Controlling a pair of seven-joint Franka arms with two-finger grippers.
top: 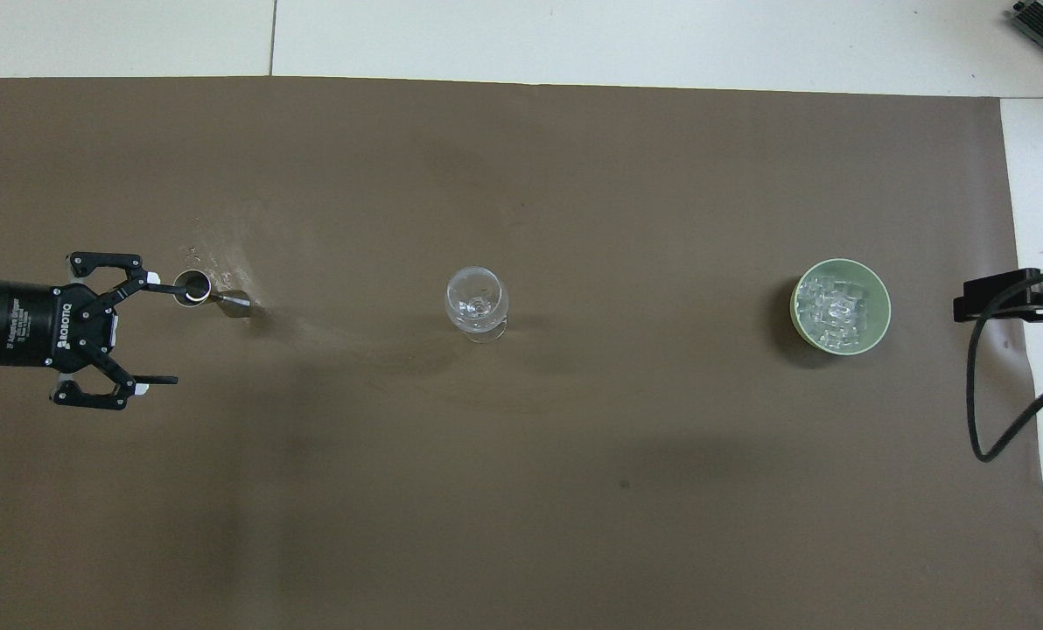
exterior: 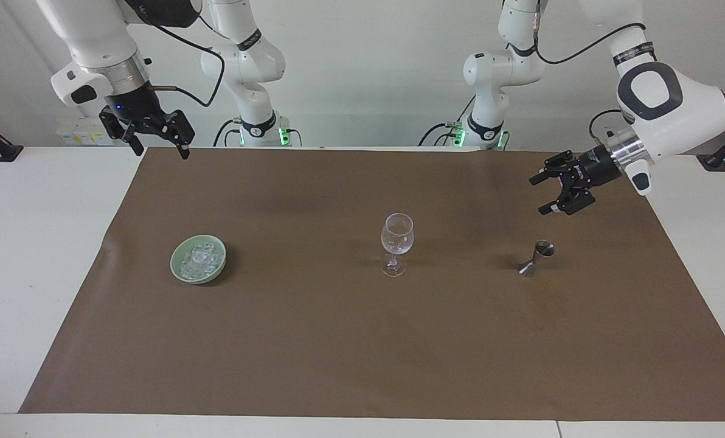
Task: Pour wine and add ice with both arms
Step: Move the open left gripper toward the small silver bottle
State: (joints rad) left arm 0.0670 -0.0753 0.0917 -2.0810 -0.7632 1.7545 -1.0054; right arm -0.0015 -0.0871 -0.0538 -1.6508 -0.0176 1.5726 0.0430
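Observation:
A clear stemmed wine glass (exterior: 396, 240) (top: 478, 302) stands upright mid-mat. The ice (exterior: 199, 258) (top: 840, 308) is heaped in a green bowl (exterior: 173, 263) (top: 794, 306) toward the right arm's end. A small steel jigger (exterior: 536, 258) (top: 211, 293) stands toward the left arm's end. My left gripper (exterior: 542, 194) (top: 171, 333) is open and empty, in the air over the mat just on the robots' side of the jigger. My right gripper (exterior: 162, 152) is open and empty, raised over the mat's edge beyond the bowl, waiting; only its edge (top: 1003, 297) shows in the overhead view.
A brown paper mat (exterior: 362, 353) (top: 521, 490) covers most of the white table (exterior: 34, 243). A pale wet-looking smear (top: 224, 254) marks the mat beside the jigger. A black cable (top: 981, 411) hangs from the right arm.

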